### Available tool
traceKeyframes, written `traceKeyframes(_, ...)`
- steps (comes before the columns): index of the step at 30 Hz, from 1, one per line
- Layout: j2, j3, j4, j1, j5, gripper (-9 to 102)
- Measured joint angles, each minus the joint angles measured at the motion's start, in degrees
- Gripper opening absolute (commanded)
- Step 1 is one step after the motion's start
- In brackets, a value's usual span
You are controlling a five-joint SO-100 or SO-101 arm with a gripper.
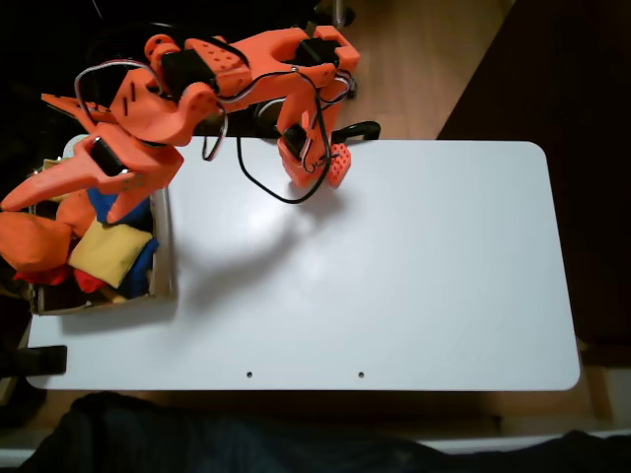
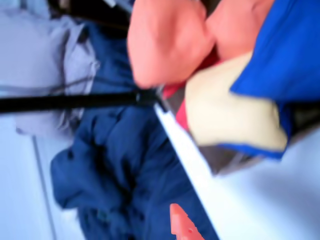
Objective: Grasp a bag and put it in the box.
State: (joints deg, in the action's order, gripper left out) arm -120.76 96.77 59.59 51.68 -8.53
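The orange bag [image 1: 35,241] lies at the left end of the brown cardboard box [image 1: 164,246], bulging over its left wall. In the wrist view the orange bag [image 2: 167,42] is at the top, blurred, past the box wall [image 2: 220,161]. My gripper [image 1: 67,205] hangs over the box's upper left part with its jaws spread wide, open, and the bag sits just beyond the tips with nothing clamped. One orange fingertip [image 2: 181,226] pokes in at the wrist view's bottom edge.
A yellow beanbag [image 1: 106,251], a blue one [image 1: 106,205] and a red one [image 1: 87,281] fill the box. The white table [image 1: 394,266] stretches to the right. The arm's base [image 1: 315,163] stands at the table's far edge. Dark blue cloth [image 2: 115,165] lies along the table's near edge.
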Motion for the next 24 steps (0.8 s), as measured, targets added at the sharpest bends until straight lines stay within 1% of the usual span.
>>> traceKeyframes(8,-10.7,6.1,-3.4,-7.2,0.2,96)
traceKeyframes(16,-17.9,7.1,-3.8,-14.0,3.6,96)
traceKeyframes(19,-20.0,7.1,-3.8,-16.3,4.2,92)
traceKeyframes(24,-23.6,9.1,-3.8,-21.4,5.1,91)
